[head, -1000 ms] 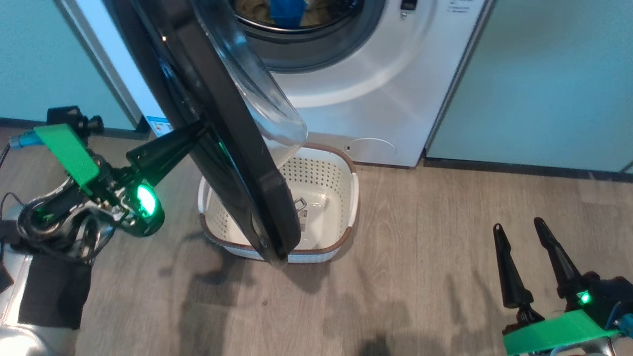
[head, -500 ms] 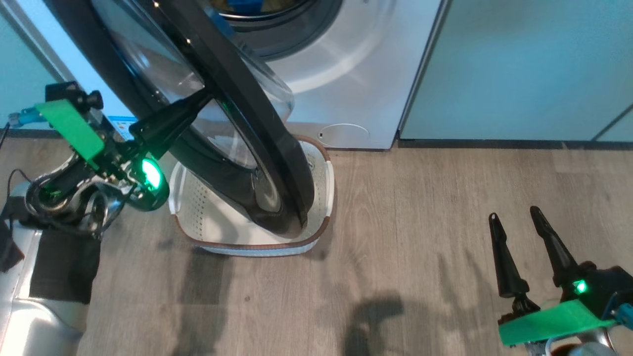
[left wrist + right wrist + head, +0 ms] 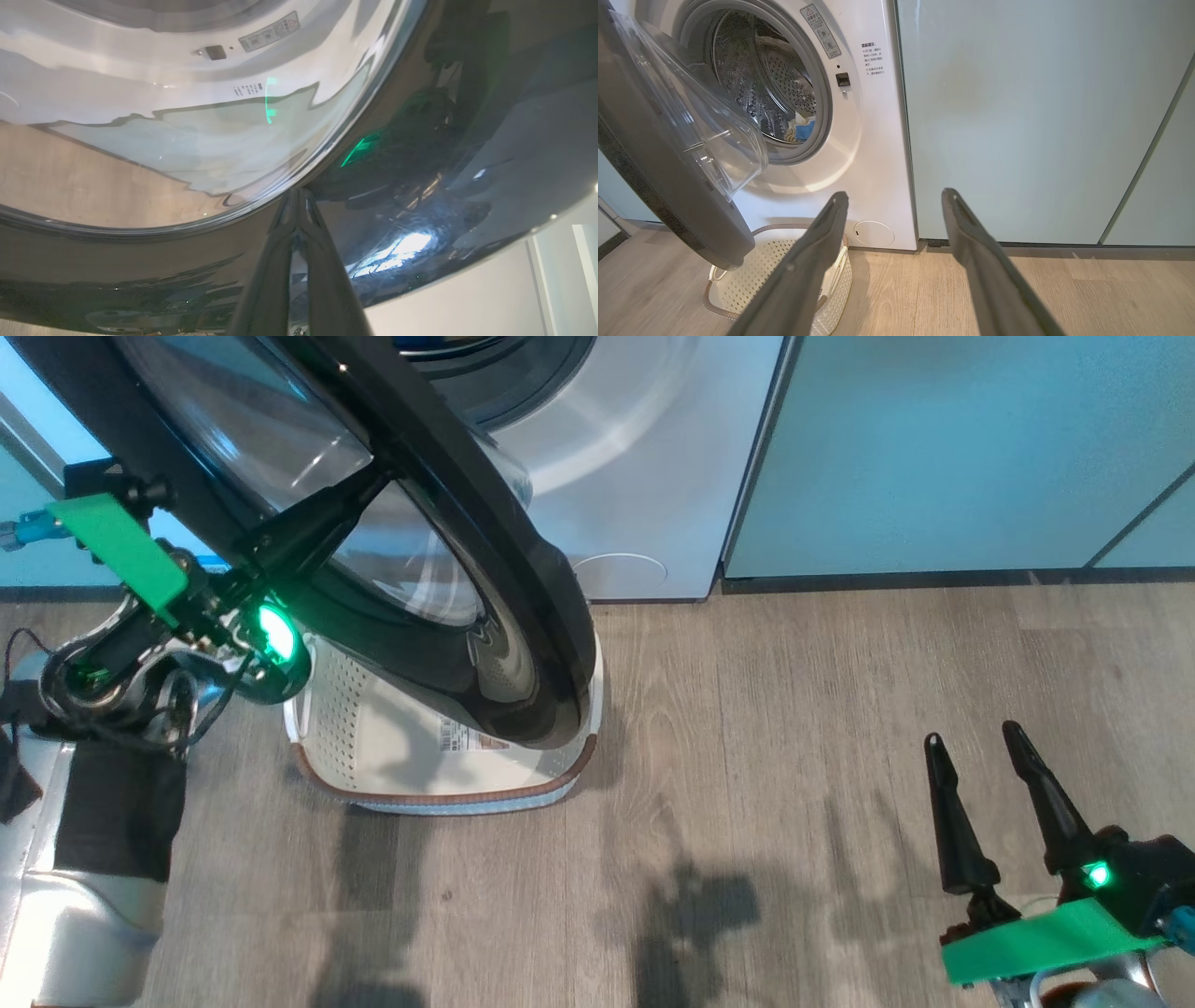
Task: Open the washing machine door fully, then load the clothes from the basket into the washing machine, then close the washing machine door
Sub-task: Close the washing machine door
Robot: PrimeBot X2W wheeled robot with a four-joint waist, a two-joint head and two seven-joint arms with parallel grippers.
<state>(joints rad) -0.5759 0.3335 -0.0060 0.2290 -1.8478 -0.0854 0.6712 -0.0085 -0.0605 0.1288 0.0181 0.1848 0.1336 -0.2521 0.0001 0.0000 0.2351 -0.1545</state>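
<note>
The washing machine door (image 3: 523, 616) stands partly open, its glossy black face and glass window turned toward me. My left gripper (image 3: 381, 481) is shut, and its tips (image 3: 297, 192) press on that outer face where glass meets black rim. Behind it is the white washing machine (image 3: 644, 457). The right wrist view shows the clothes (image 3: 801, 130), pale cloth and a blue piece, inside the steel drum. The basket (image 3: 439, 798) sits on the floor under the door's lower edge, holding just a label. My right gripper (image 3: 971, 739) hovers open over the floor at the lower right, holding nothing.
Pale green cabinet panels (image 3: 934, 448) run along the wall right of the machine. Wood-look floor (image 3: 794, 756) spreads between the basket and my right gripper. The door's glass bowl (image 3: 705, 135) bulges toward the drum opening.
The door has swung toward the machine, from edge-on to showing its outer face, with my shut left gripper following against it. The head camera has shifted too. The right gripper stays open.
</note>
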